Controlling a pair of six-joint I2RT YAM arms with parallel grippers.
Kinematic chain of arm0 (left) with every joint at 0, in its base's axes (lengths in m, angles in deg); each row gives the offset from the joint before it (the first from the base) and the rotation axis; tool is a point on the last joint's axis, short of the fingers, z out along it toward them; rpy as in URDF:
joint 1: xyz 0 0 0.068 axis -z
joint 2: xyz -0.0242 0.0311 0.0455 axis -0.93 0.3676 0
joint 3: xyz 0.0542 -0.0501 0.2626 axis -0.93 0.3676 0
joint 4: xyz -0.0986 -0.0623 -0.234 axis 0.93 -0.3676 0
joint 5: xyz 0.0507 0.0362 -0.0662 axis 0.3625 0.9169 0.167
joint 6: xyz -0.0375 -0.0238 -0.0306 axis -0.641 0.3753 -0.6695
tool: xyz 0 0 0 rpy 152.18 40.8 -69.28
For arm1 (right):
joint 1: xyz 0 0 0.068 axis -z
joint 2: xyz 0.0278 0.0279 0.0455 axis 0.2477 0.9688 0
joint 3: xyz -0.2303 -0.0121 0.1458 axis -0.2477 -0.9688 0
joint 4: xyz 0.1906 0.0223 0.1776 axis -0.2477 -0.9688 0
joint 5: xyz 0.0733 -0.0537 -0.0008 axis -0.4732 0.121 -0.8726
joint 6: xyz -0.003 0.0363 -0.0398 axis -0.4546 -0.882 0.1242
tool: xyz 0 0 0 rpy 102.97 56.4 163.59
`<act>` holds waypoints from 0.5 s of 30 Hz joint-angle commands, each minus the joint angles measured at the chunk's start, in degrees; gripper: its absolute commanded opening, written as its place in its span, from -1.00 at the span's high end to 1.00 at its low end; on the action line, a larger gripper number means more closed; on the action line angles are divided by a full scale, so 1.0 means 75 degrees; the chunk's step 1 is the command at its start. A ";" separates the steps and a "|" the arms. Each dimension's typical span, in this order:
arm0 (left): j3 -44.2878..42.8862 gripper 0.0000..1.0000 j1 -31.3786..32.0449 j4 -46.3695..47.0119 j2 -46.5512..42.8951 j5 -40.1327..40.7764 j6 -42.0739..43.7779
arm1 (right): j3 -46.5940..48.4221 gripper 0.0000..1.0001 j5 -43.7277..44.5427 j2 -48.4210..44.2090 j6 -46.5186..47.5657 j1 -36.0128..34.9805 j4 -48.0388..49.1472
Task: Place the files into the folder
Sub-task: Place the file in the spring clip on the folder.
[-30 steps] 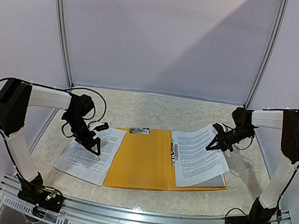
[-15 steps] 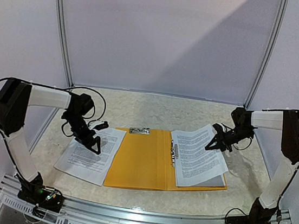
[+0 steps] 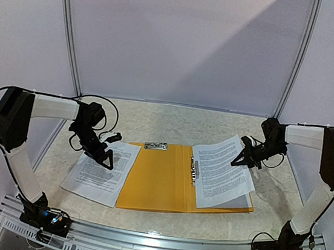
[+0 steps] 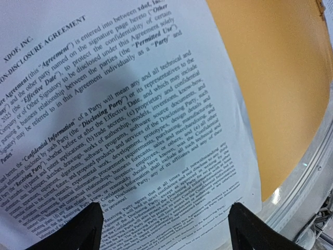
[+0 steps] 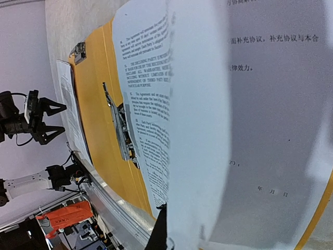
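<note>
The orange-yellow folder point(image 3: 157, 182) lies open in the middle of the table, its metal clip point(image 3: 194, 167) along the spine. One printed sheet point(image 3: 101, 175) lies flat to its left, overlapping the left cover. My left gripper point(image 3: 104, 157) hovers just over that sheet, open, with only text point(image 4: 130, 130) between its fingertips point(image 4: 73, 229). My right gripper point(image 3: 239, 158) is shut on the far right edge of a second sheet point(image 3: 219, 168), which curls up over the folder's right half. In the right wrist view this sheet point(image 5: 192, 104) stands above a lower page point(image 5: 281, 130).
A second metal clip is fixed on the top edge of the folder's left cover. An aluminium rail point(image 3: 159, 241) runs along the near table edge, and frame posts point(image 3: 69, 34) rise at the back corners. Purple walls close in three sides.
My left gripper has edged slightly toward the back over the left sheet. The right arm's elbow has swung outward, and the held sheet has hardly moved.
</note>
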 commanded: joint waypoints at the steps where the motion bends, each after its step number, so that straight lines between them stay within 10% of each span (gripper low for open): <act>1: -0.0223 -0.70 -0.0079 0.0004 0.0086 -0.0120 -0.0032 | -0.0155 1.00 -0.0140 0.0000 -0.0167 -0.0118 0.0256; 8: -0.0236 -0.70 -0.0089 -0.0007 0.0109 -0.0155 -0.0048 | -0.0182 0.91 0.0009 -0.0062 -0.0160 -0.0134 0.0121; 15: -0.0282 -0.70 -0.0100 -0.0060 0.0157 -0.0189 -0.0067 | -0.0042 0.04 0.0429 -0.0132 -0.0041 -0.0125 -0.0165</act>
